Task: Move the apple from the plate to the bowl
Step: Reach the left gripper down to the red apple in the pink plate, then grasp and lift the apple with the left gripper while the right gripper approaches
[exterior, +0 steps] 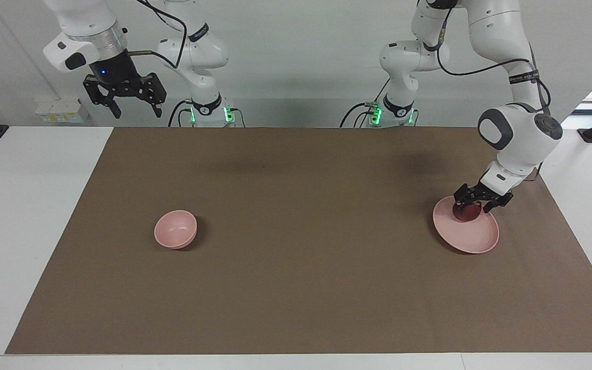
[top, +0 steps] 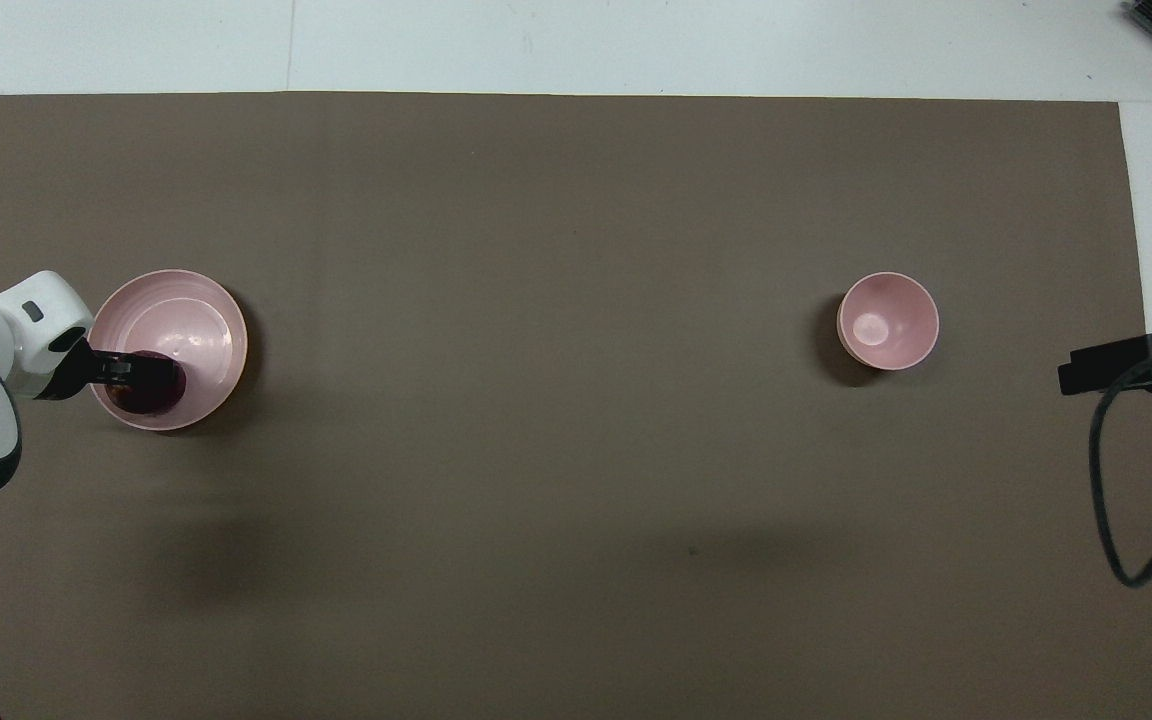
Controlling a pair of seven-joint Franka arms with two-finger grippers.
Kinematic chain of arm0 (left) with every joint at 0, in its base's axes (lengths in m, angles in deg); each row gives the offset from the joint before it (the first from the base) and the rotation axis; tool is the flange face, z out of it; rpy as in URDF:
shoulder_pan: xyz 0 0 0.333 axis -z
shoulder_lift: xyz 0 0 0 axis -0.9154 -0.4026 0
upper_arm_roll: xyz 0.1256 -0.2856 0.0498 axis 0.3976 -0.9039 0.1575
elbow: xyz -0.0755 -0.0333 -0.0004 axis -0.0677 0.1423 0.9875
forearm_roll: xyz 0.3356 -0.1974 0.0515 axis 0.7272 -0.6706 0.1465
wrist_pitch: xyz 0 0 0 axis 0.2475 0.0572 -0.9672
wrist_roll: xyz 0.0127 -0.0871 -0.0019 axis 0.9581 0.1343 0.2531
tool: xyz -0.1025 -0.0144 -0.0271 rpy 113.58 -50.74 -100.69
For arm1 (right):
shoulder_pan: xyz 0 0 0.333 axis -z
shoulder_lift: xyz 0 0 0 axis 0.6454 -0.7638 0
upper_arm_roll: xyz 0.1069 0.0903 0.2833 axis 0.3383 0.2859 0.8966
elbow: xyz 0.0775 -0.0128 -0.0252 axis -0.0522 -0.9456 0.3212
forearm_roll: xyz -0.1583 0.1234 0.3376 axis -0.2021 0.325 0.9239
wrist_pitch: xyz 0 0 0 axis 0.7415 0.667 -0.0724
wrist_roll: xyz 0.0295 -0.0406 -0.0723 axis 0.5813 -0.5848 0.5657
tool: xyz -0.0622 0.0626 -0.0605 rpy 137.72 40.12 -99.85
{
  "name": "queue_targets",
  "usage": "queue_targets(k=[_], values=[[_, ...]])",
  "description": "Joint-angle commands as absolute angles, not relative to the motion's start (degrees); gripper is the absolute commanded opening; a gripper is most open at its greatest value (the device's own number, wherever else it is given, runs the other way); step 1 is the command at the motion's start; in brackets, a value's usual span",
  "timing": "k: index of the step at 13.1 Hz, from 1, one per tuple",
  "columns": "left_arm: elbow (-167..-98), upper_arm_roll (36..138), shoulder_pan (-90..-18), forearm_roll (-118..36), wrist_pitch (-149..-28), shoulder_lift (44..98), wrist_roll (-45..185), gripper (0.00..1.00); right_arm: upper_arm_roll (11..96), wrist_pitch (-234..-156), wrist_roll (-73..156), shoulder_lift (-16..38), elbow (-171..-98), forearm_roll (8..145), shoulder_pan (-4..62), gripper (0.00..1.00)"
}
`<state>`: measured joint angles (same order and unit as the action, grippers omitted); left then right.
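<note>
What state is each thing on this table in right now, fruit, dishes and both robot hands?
Small dark red apple: resting on the plate, robot fingers around it, not lifted.
Wide flat pale pink plate: upright, holding the apple.
Small deep pale pink bowl: upright, empty.
Left gripper: down at the apple, fingers spread around it.
Right gripper: raised high, fingers open, waiting.

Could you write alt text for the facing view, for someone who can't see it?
The left gripper is down at a dark red apple on a pale pink plate at one end of a brown mat, its fingers straddling the fruit. A small, empty pink bowl sits toward the other end. The right gripper waits, open, raised above the table.
</note>
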<state>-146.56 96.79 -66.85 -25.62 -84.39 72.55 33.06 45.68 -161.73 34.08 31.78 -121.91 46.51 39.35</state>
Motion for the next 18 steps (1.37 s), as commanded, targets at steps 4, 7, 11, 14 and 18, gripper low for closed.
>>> queue_targets(k=[4,7,11,14,18], values=[[-147.5,96.6,-66.7,-26.6,-86.6,73.7,31.6,0.02,46.1,-161.3,33.4,32.5,-122.4,47.0,40.0,1.00],[-147.1,96.6,-66.3,-26.6,-87.2,73.6,31.7,0.00,46.0,-160.3,33.5,32.5,-122.4,46.5,40.3,1.00],[-145.7,96.5,-65.6,-26.6,-86.5,74.7,32.2,0.00,46.0,-159.8,33.6,32.5,-122.4,46.9,40.7,1.00],[-144.5,95.9,-65.3,-29.2,-86.0,75.6,32.4,0.00,46.6,-160.8,33.9,32.5,-122.4,46.8,39.9,1.00],[-138.5,95.1,-63.5,-36.1,-77.9,75.4,32.3,0.00,46.8,-168.5,32.4,31.0,-125.4,51.4,39.6,1.00]])
